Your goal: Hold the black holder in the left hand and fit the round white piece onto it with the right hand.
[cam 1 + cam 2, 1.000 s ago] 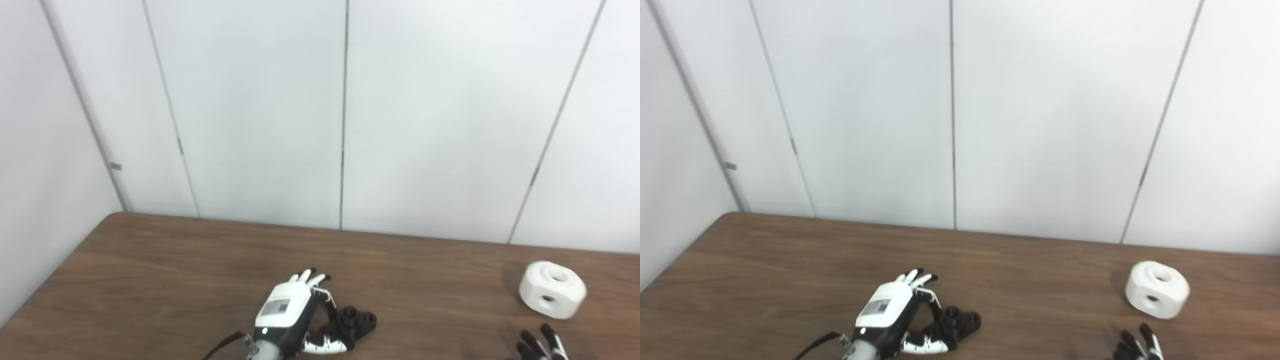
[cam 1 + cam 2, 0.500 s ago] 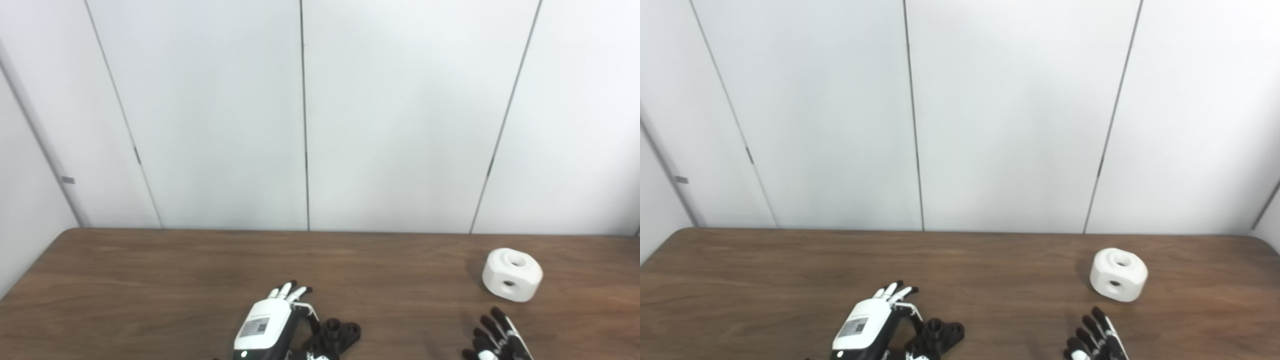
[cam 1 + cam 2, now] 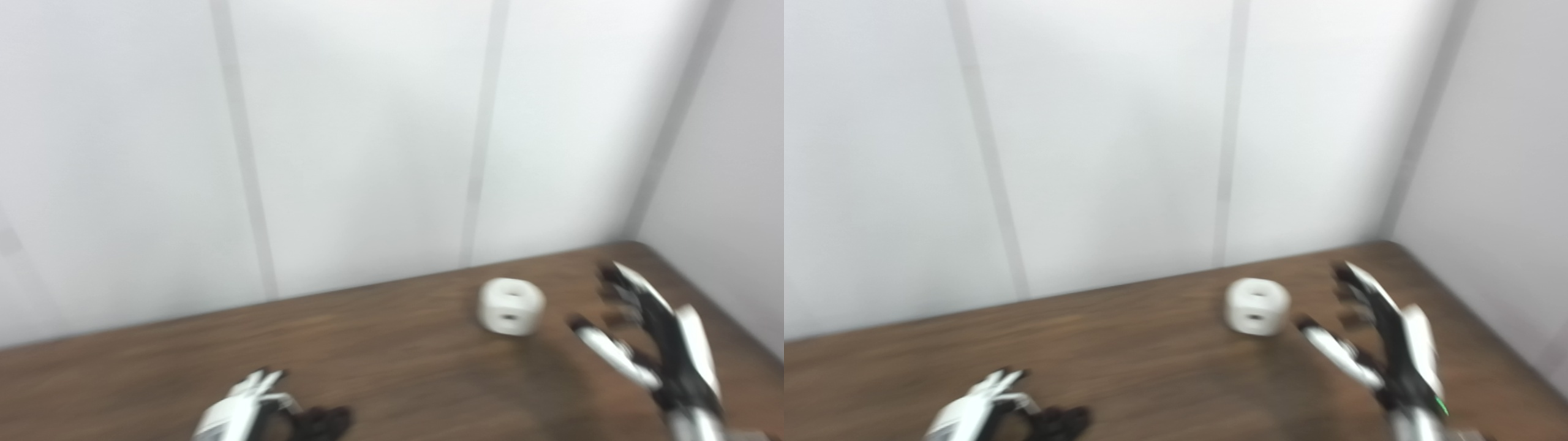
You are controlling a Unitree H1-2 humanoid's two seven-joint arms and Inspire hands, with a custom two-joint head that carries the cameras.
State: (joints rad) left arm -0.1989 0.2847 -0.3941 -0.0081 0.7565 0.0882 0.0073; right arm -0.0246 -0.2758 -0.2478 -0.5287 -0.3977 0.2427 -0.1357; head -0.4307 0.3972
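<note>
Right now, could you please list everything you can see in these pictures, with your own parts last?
Table: one, dark brown wood, filling the lower part of both views.
White piece: one, white, rounded block with holes on top and on its side, resting on the table towards the right, untouched.
Holder: one, black, at the bottom edge left of centre, right beside the left hand; blur hides whether it is gripped.
Wall panels: white with grey seams, behind the table, meeting a side wall at the right.
Left hand: white and black, at the bottom edge, blurred.
Right hand: black and white, fingers spread, right of the white piece, not touching it.
</note>
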